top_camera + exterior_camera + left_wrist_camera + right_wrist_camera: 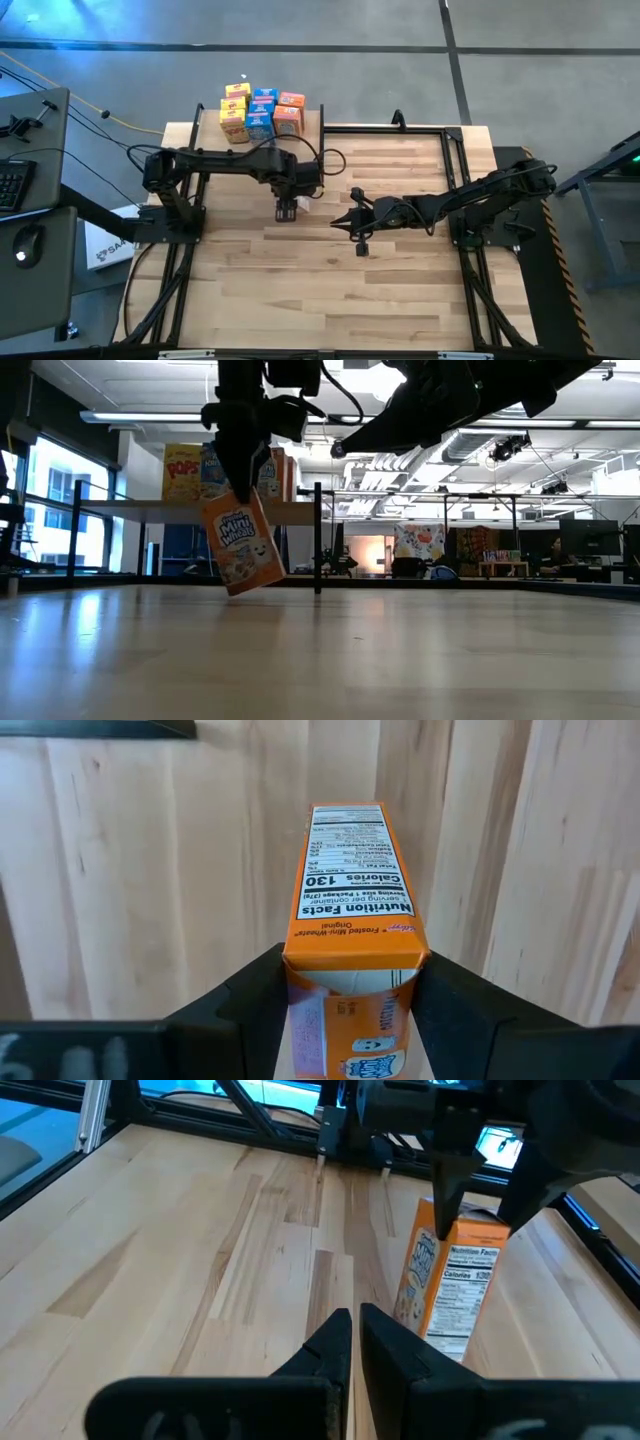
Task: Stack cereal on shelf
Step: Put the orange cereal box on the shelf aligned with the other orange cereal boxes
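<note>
Over the wooden desk (400,290), centre frame, our left claw (287,211) pinches an orange cereal box (241,543), tilted, lifted clear; our right claw (340,224), pressed together, waits beside it

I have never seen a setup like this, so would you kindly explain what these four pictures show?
It is a two-armed robot at a wooden table. One camera looks down from above, one looks level across the tabletop, and one sits on each wrist. The left gripper, jaws closed on its sides, holds an orange cereal box tilted just above the table. The right gripper waits nearby, jaws shut and empty. Other cereal boxes stand on the shelf at the table's far edge.
</note>
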Available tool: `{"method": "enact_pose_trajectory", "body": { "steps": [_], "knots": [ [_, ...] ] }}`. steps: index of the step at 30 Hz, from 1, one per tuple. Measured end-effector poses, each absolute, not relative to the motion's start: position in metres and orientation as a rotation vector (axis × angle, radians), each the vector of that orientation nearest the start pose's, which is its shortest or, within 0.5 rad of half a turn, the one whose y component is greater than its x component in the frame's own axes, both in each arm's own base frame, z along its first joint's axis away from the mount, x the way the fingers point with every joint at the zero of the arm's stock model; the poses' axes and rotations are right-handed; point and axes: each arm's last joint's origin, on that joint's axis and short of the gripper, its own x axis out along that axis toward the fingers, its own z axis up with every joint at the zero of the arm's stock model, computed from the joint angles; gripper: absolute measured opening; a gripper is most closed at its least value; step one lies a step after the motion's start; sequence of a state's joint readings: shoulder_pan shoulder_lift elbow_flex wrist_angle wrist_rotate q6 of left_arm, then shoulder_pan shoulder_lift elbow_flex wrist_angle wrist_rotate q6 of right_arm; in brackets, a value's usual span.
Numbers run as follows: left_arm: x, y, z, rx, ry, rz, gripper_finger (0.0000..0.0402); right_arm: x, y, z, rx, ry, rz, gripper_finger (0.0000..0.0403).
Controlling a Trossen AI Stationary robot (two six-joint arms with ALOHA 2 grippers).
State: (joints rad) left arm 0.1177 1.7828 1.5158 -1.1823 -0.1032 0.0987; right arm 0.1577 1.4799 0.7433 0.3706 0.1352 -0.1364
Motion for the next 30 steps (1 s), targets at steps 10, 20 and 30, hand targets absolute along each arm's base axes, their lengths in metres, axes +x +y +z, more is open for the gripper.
{"method": "enact_pose_trajectory", "body": {
  "steps": [10,20,30],
  "knots": [
    [0.3404,0.0438,0.2596,0.084,1.421,0.129,0.0186,0.3047,0.0445,0.2118,-0.188,0.36,0.047,0.0013],
    [0.3413,0.0436,0.2599,0.103,1.414,0.107,0.0282,0.3047,0.0445,0.2118,-0.188,0.36,0.047,0.0013],
    [0.3467,0.0452,0.265,0.03,1.322,0.173,0.0285,0.3046,0.0445,0.2117,-0.189,0.361,0.046,0.0013]
  ]
}}
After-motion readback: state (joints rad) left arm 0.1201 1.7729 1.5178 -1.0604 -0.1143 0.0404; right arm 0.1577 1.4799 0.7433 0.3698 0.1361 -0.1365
